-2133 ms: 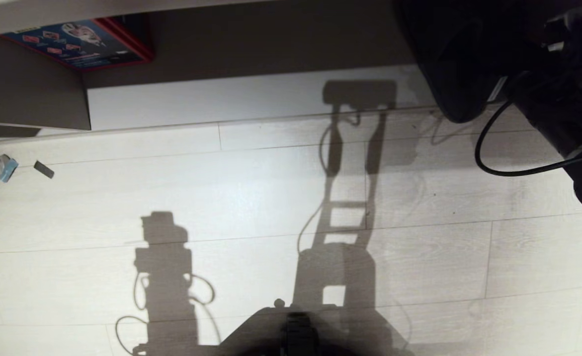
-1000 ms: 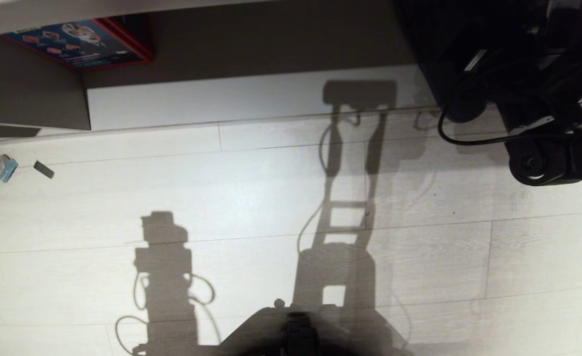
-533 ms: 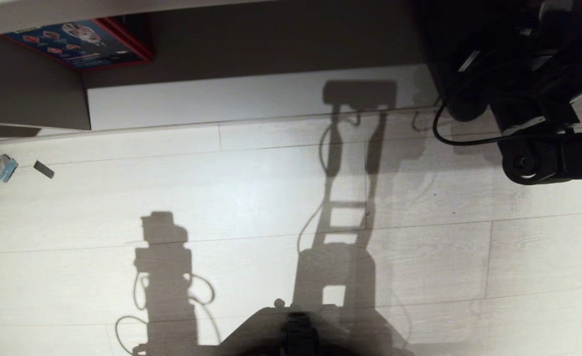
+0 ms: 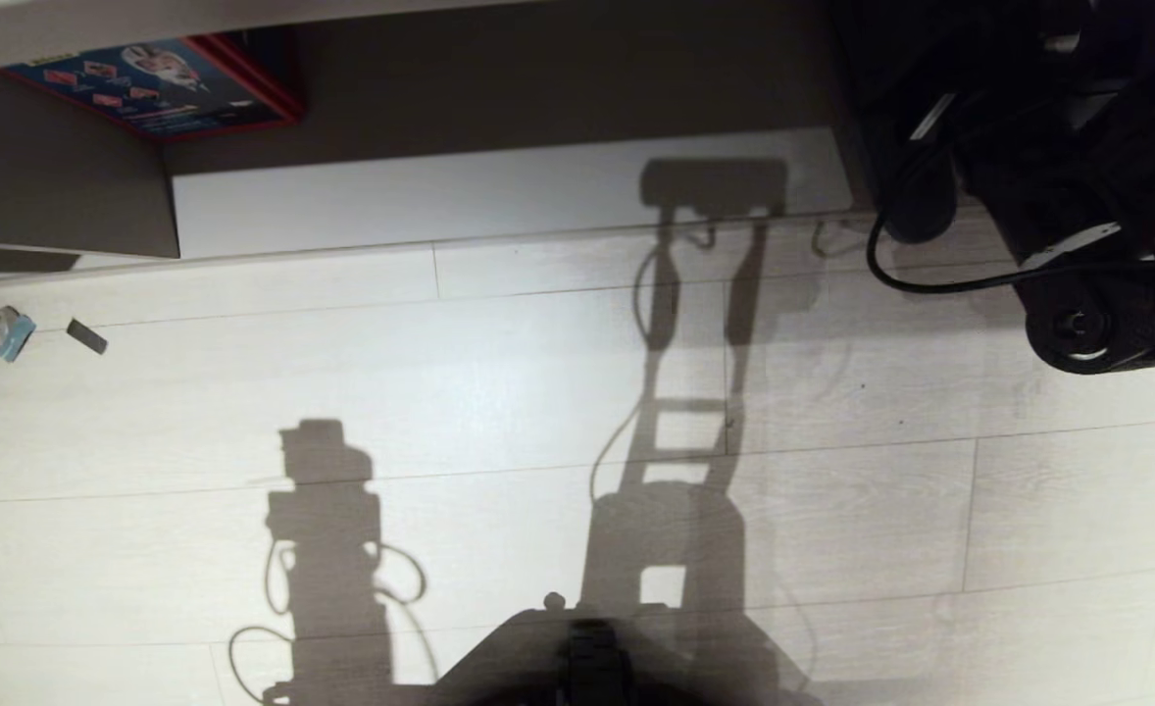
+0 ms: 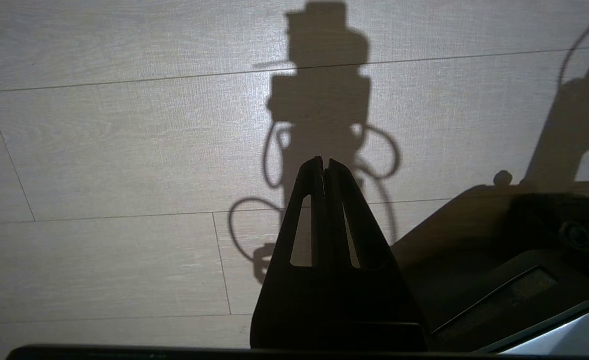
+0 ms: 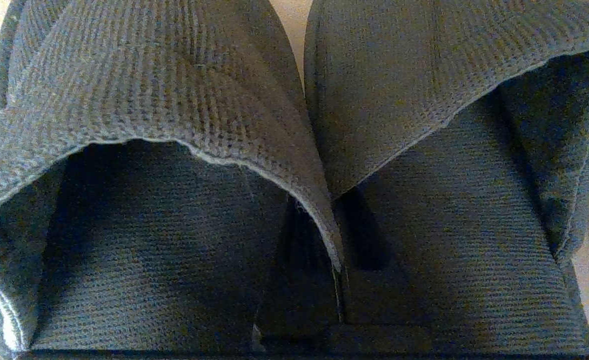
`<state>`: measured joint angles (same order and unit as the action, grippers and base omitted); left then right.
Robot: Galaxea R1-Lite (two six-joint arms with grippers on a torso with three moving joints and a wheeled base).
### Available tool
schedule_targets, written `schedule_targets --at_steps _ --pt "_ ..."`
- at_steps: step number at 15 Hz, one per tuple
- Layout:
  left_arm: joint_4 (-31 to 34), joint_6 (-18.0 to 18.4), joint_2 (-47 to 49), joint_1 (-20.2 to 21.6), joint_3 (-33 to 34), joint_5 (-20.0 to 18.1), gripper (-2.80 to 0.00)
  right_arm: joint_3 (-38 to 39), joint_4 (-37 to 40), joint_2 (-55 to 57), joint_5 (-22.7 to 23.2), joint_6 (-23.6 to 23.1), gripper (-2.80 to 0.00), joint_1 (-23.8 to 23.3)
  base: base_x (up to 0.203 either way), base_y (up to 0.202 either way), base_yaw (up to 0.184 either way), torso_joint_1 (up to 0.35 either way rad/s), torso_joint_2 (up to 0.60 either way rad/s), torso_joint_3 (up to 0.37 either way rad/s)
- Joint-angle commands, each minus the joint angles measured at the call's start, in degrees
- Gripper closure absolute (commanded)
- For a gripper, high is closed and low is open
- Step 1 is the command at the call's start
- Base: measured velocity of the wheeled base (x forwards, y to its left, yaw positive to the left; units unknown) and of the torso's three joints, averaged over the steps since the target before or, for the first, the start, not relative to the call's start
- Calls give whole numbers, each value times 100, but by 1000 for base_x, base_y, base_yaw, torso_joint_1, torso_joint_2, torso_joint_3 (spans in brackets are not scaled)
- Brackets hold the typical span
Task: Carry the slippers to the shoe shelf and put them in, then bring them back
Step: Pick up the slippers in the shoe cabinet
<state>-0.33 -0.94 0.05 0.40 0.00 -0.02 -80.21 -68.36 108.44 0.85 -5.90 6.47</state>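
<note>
The two dark grey slippers (image 6: 139, 90) lie side by side and fill the right wrist view, their fabric bands facing me. My right gripper (image 6: 337, 240) is shut on the slippers, one finger inside each opening, pinching the bands' inner edges together. In the head view the slippers (image 4: 916, 211) show as a dark mass under the right arm (image 4: 1087, 294), at the right end of the shoe shelf (image 4: 499, 196) and over its pale base board. My left gripper (image 5: 324, 162) hangs shut and empty over the floor.
A red-edged box (image 4: 156, 88) sits in the shelf's left compartment beside the upright divider (image 4: 58, 186). A small blue-grey scrap (image 4: 7, 331) and a dark chip (image 4: 86, 335) lie on the pale plank floor. My base (image 4: 587, 657) is at the near edge.
The right arm has swung in over the shelf's right end and shifted a little there. The slippers' dark end stays at the base board's front edge. The left arm has kept still.
</note>
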Motion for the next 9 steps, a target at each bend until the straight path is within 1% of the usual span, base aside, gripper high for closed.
schedule_targets --at_steps 1,6,9 --pt "-2 -3 4 4 0 2 0 440 71 -604 46 -8 0 165 0 0 0 0 0 0" --pt "-2 -3 4 4 0 2 0 1374 90 -1161 54 -40 0 365 0 0 0 0 0 0" --pt "-2 -3 4 -5 0 2 0 2127 66 -1498 43 -127 0 408 0 0 0 0 0 0"
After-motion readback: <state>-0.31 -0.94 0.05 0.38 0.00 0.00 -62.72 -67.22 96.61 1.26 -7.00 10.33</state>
